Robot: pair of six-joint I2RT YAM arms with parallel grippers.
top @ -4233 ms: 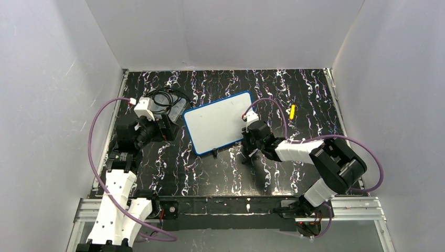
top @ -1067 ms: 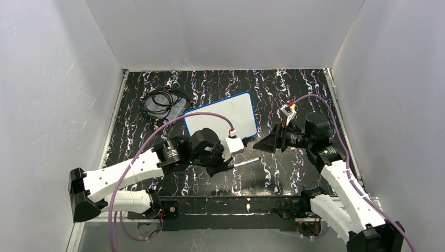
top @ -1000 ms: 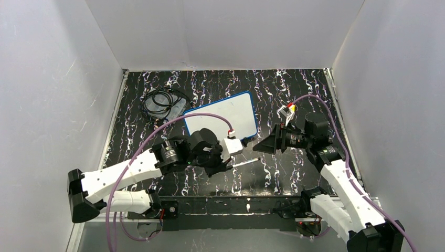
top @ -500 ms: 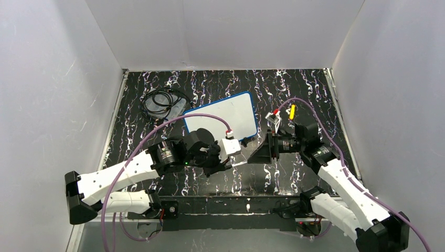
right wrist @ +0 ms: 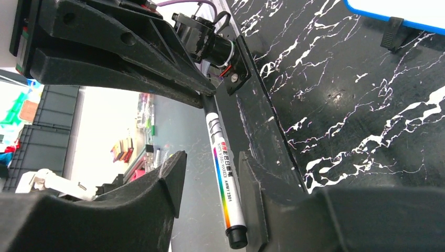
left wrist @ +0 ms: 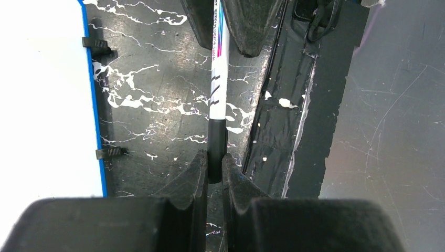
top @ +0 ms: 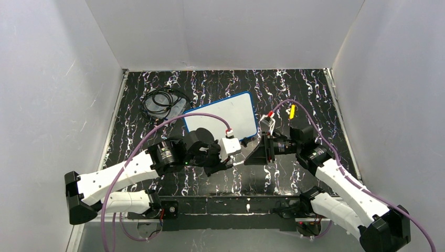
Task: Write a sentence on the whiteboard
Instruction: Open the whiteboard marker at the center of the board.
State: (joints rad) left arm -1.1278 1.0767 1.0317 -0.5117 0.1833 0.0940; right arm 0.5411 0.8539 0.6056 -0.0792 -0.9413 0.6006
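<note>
The whiteboard (top: 236, 107) is lying flat on the table (top: 210, 79), a little left of centre, with its near right corner close to where the two grippers are meeting. The left arm is covering its near edge, and the part of its face in view is showing no writing. Two small black clips (left wrist: 94, 42) are sticking out from its blue rim.

It is probably going to handle as a light, stiff panel with a slick face. A pen pressing on it is likely to slide it across the table, so it looks best steadied at the rim or a corner, away from the writing area.

Just near of the board, a marker (left wrist: 218, 79) is hanging level above the table between the grippers. The left gripper (left wrist: 212, 163) is clamping the dark cap end. The right gripper (right wrist: 211, 156) is straddling the white barrel with its jaws parted, and its wrist view is showing a gap on each side of the pen. This is looking like an uncapping step, with the right jaws needing to close on the barrel before the two pull apart. The barrel is smooth and thin, so a grip too near its end may be slipping off.

Farther out, a coil of black cable (top: 161, 100) is lying at the far left, and a small yellow thing (top: 292, 111) is lying right of the board.
</note>
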